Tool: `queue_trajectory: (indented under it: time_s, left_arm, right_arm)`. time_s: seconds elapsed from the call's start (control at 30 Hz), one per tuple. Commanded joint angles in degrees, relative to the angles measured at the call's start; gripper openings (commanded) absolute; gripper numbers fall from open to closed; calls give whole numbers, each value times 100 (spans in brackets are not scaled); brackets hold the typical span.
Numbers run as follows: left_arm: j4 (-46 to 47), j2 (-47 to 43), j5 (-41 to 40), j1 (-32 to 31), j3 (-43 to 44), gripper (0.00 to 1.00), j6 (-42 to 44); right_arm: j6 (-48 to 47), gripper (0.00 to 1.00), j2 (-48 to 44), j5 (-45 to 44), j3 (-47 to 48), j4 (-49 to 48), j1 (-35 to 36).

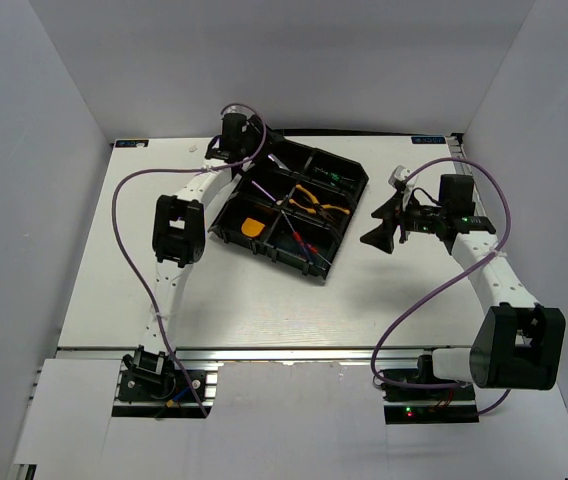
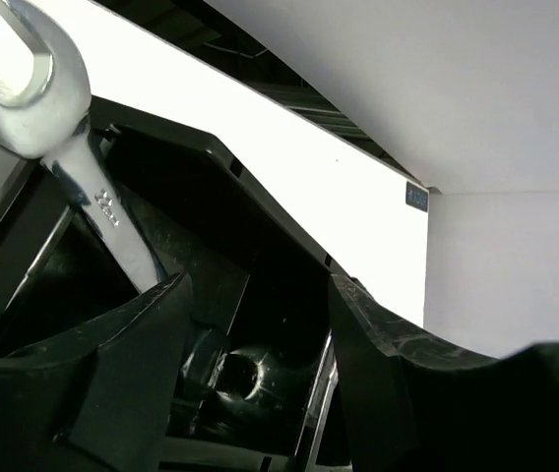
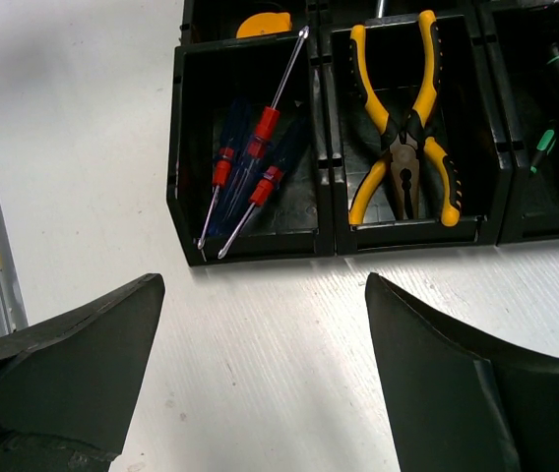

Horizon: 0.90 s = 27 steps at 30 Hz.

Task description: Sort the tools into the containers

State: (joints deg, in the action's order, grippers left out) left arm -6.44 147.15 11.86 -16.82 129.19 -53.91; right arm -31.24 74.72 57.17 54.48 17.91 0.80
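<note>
Left claw [image 2: 260, 285], spread apart, hovers at the tray's [image 1: 226, 215] 11 o'clock corner, where the silver wrench [image 2: 73, 157] leans, likely too long to lie flat. Right claw [image 3: 265, 285] waits spread, empty, at 3 o'clock.

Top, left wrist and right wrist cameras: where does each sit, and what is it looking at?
Top external: above and behind, looking down on table, tray, left arm and right arm.
Left wrist: on the left arm, peering into the tray at the wrench; left pincer frames it.
Right wrist: on the right arm, facing pliers and screwdrivers; right pincer shows.
Shared: top and right wrist both show the pliers.
</note>
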Motion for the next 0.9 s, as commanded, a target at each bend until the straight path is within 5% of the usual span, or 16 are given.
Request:
queue_trajectory:
  time_s: [0.0,0.33,0.5,0.57,0.7,0.87]
  left_arm:
    - [-59,-784,97,-14,230,69,240]
    - [-33,-2514,501,108,-735,70,1320]
    - [352,-4191,1343,398,-2895,80,1910]
    - [685,-5216,1784,573,-4261,97,2007]
    - [1039,-6977,1864,750,-6241,98,2208]
    - [479,-8640,1601,768,-7556,98,2552]
  right_arm:
    - [-31,89,-150,75,116,-34,-18]
    - [108,90,-212,-530,520,108,-18]
    - [102,89,-37,-1120,1238,782,-18]
    - [-40,89,34,-1225,1433,994,-211]
    - [539,89,-185,-1918,1504,583,-264]
    - [883,89,-326,-2403,1592,538,-300]
